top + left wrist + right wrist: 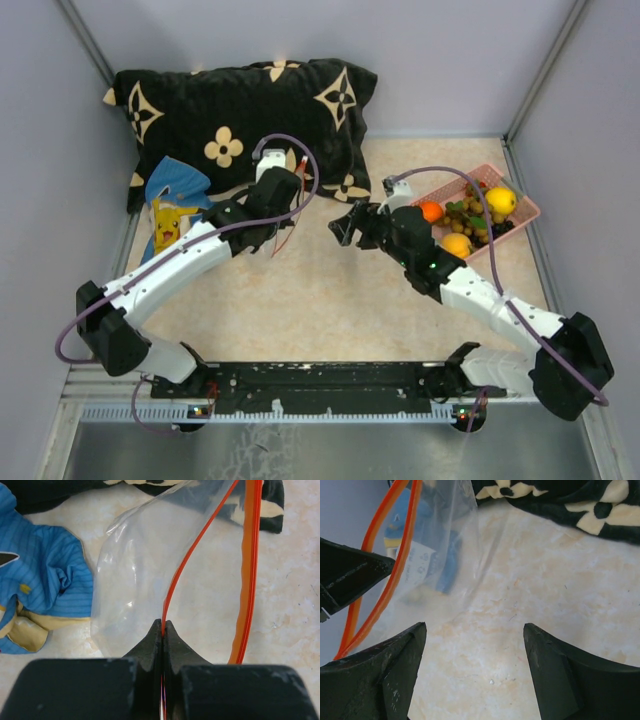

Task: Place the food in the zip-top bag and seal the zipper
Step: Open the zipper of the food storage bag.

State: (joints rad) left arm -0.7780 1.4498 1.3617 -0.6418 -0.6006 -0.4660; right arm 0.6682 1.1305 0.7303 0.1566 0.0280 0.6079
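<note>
While its mouth gapes wide, the clear, crinkly zip-top bag (135, 580) hangs beside the blue cloth (40, 575), one side of its orange-red zipper (187, 560) pinched tight in the left gripper (163, 630). Now the right gripper (474, 630) hovers just beside the bag, fingers spread wide, holding nothing. All the food (470, 215) lies heaped in the pink basket (528, 210), well apart, far right.
</note>
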